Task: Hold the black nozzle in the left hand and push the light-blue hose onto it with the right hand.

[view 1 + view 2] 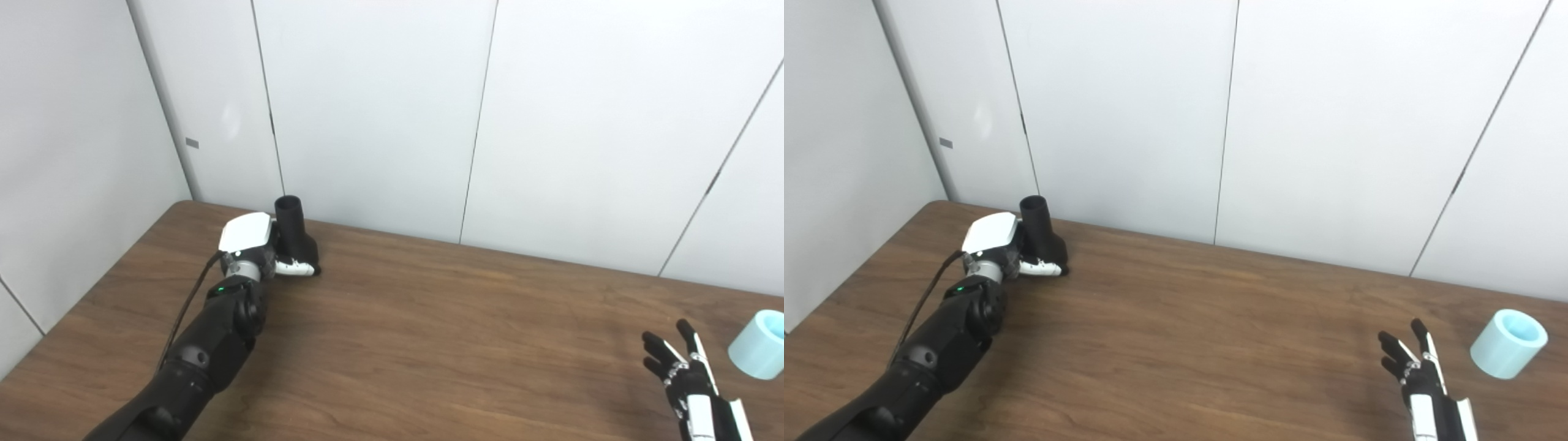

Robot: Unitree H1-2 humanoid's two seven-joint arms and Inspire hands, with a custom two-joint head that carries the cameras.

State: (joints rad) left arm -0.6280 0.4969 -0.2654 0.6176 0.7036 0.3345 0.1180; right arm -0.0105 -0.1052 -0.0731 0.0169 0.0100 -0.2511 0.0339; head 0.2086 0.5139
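Observation:
The black nozzle (295,231) stands upright near the table's back left corner, its open round mouth pointing up. My left hand (260,248) is wrapped around its lower part, thumb across the front. A short light-blue hose piece (1508,342) stands upright on the table at the far right, its open end facing up. My right hand (1415,362) is open, fingers spread and pointing away, a short way left of the hose and not touching it.
The brown wooden table (429,331) fills the lower view, bounded at the back and left by white wall panels (380,110). A black cable (190,300) runs along my left forearm.

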